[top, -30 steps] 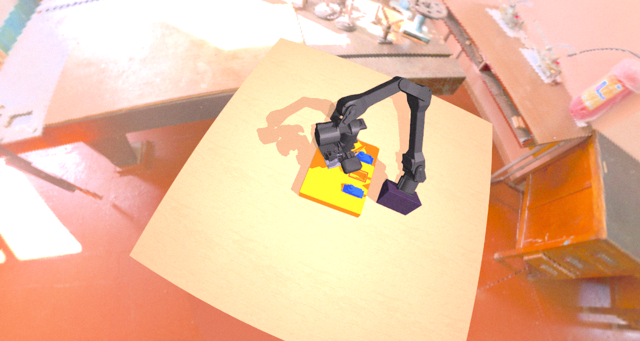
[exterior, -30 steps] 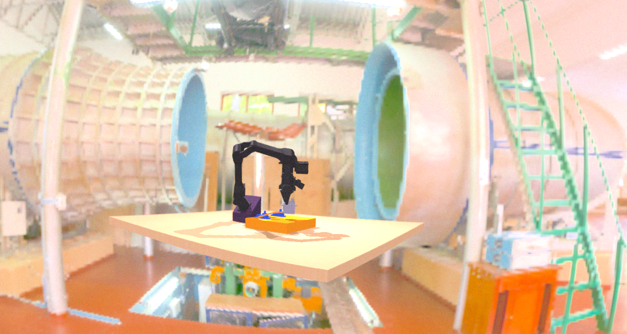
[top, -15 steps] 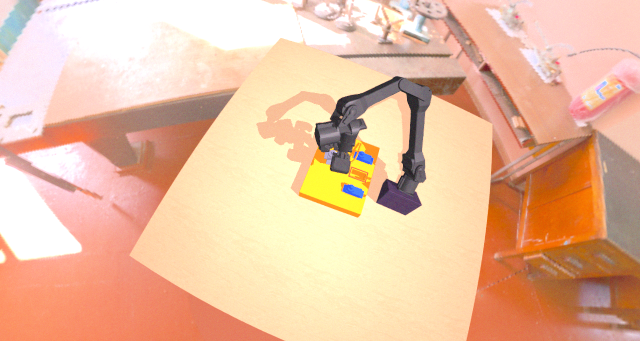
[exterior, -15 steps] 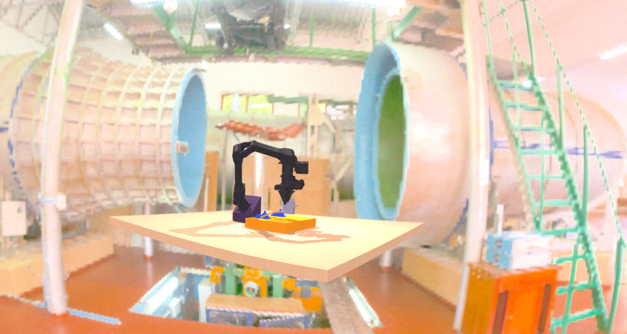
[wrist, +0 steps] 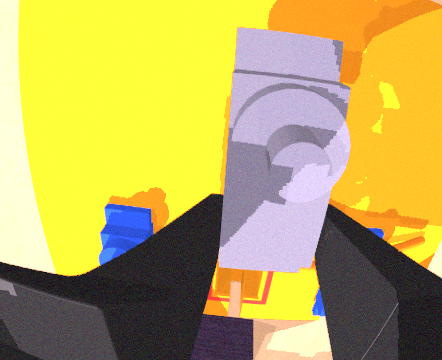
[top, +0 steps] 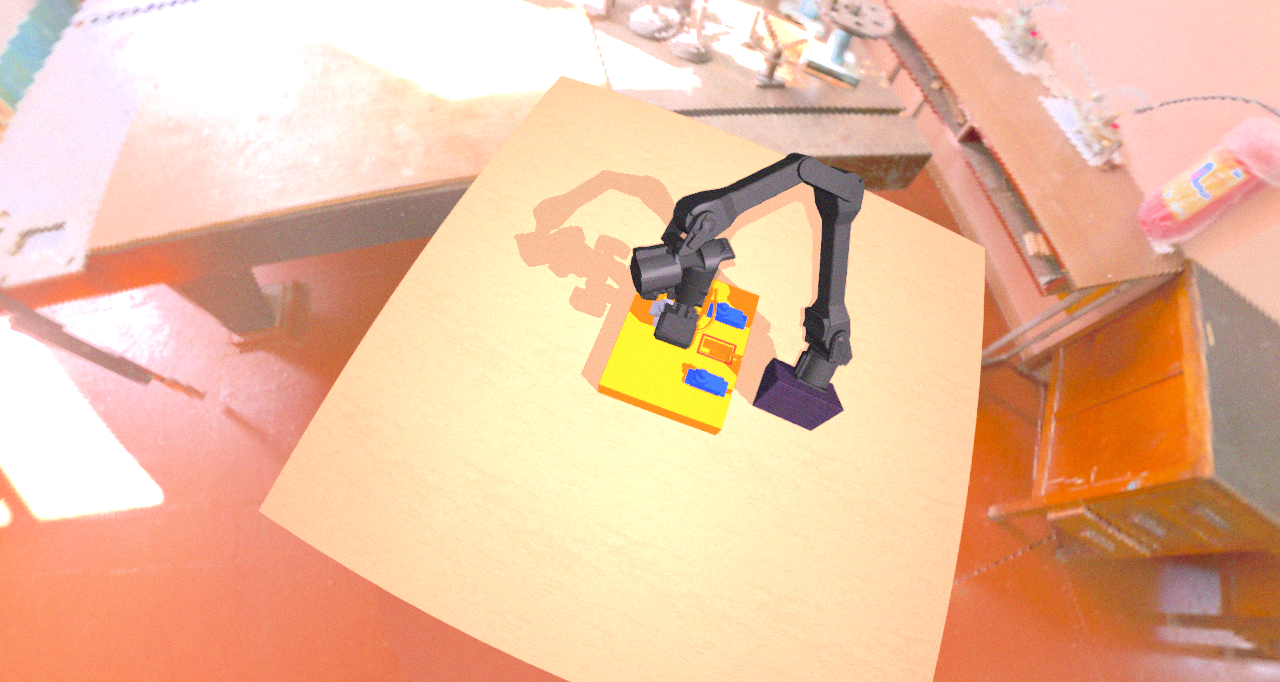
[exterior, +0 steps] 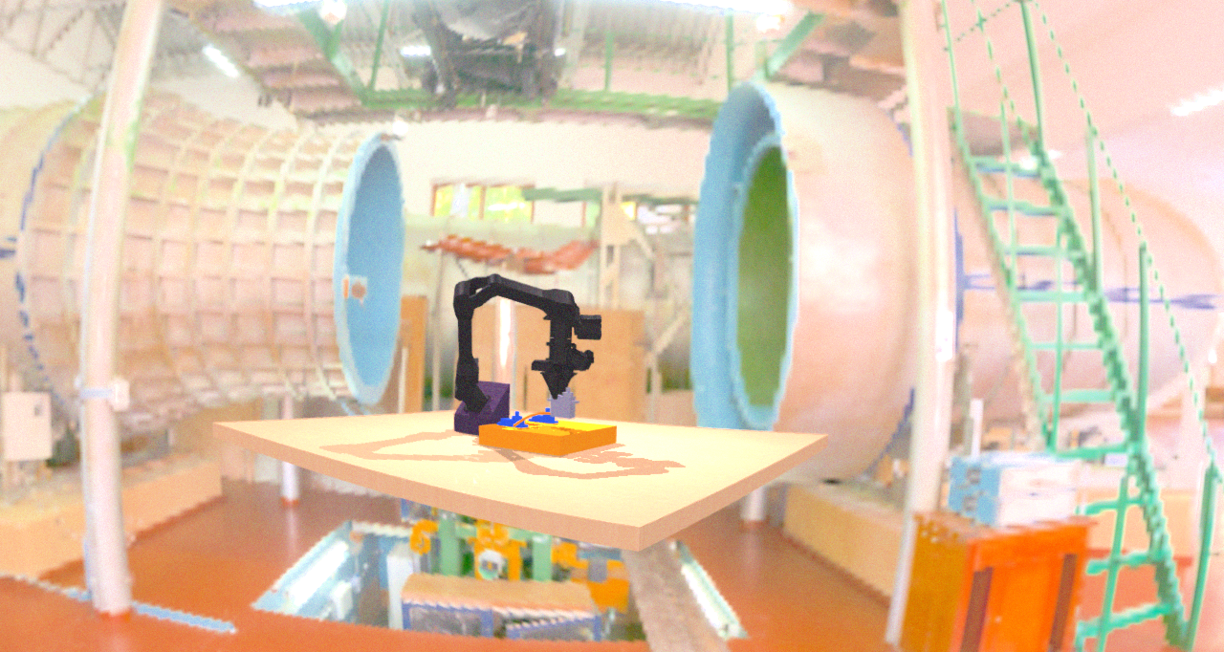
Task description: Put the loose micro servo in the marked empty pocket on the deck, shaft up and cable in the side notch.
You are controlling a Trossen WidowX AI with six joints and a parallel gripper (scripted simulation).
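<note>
Your gripper point(wrist: 275, 260) pinches the pale lilac servo point(wrist: 284, 154), shaft facing you; its cable is hidden.

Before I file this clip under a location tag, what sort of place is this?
Probably an aircraft assembly hall or hangar: large fuselage-like barrel sections stand behind the table, a green stair climbs at the side, and workbenches with clamps sit nearby.

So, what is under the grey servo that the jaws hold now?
In the wrist view, the grey servo hangs over the yellow deck. Below its near end, part of the red-outlined pocket shows; the rest is covered by the servo.
</note>
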